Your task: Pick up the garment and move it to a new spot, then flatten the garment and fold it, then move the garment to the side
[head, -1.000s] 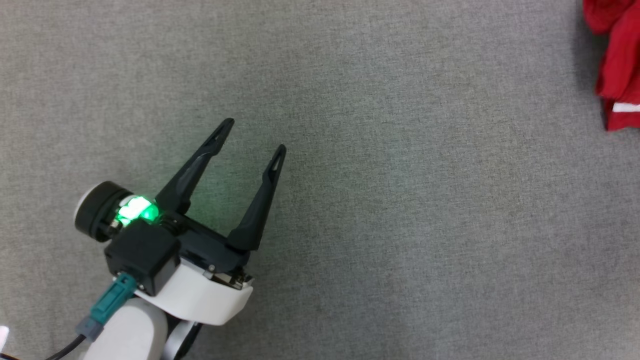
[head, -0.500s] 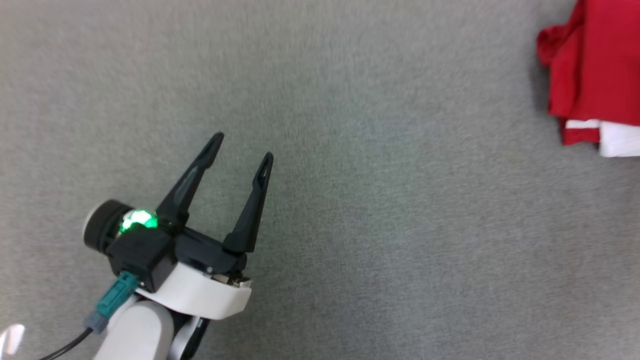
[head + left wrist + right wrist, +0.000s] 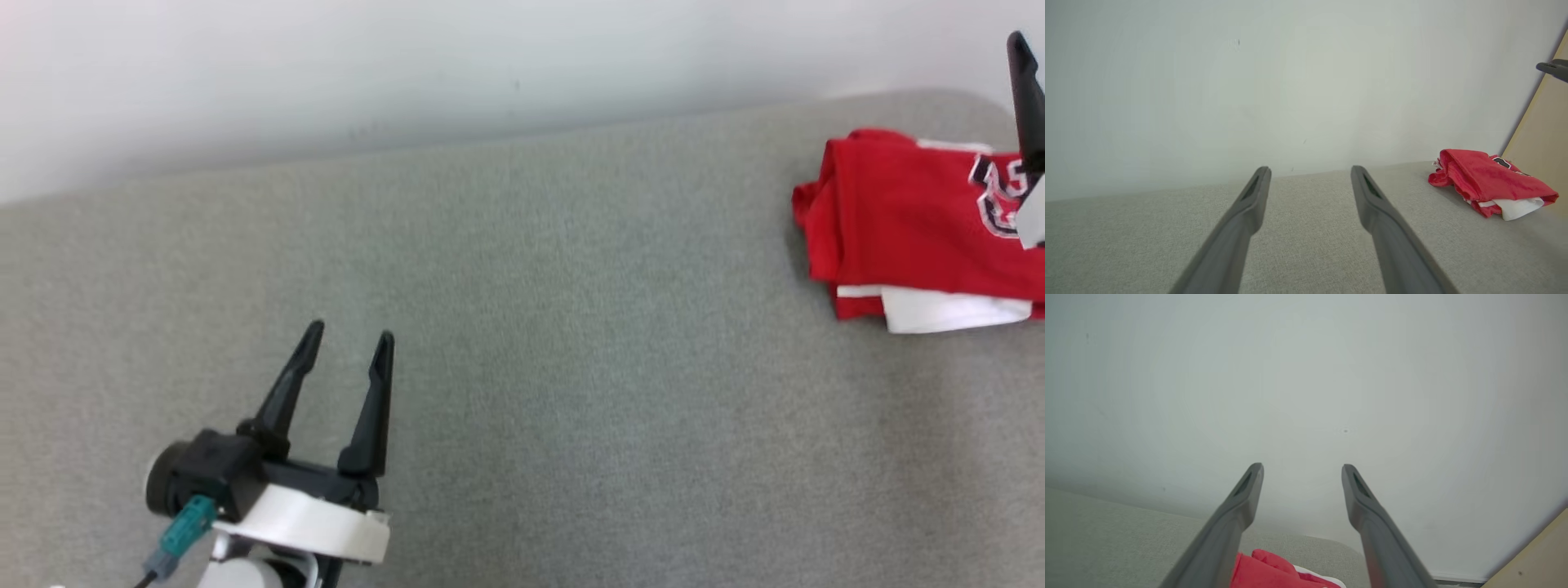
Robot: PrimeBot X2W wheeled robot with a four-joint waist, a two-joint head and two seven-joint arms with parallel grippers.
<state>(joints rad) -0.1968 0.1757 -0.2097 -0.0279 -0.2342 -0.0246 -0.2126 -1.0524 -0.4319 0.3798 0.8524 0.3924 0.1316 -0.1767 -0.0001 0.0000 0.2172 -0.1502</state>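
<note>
The garment (image 3: 914, 220) is a red jersey with white trim, folded into a small stack at the far right of the grey surface (image 3: 571, 367); it also lies at the right in the left wrist view (image 3: 1490, 183), and its top edge peeks up below my right fingers (image 3: 1274, 573). My left gripper (image 3: 349, 343) hovers open and empty over bare surface at the lower left, far from the garment (image 3: 1310, 171). One dark finger (image 3: 1026, 90) of my right gripper rises at the right edge, above the garment. In its own view the right gripper (image 3: 1302, 469) is open and holds nothing.
A pale wall (image 3: 408, 65) runs along the back of the grey surface. A tan wooden panel (image 3: 1543, 139) stands at the far right, just behind the garment, and its corner shows in the right wrist view (image 3: 1535, 567).
The head camera has tilted up, bringing the wall and most of the folded garment into view. My right gripper has come off the garment and stands open above it. The left gripper stays open.
</note>
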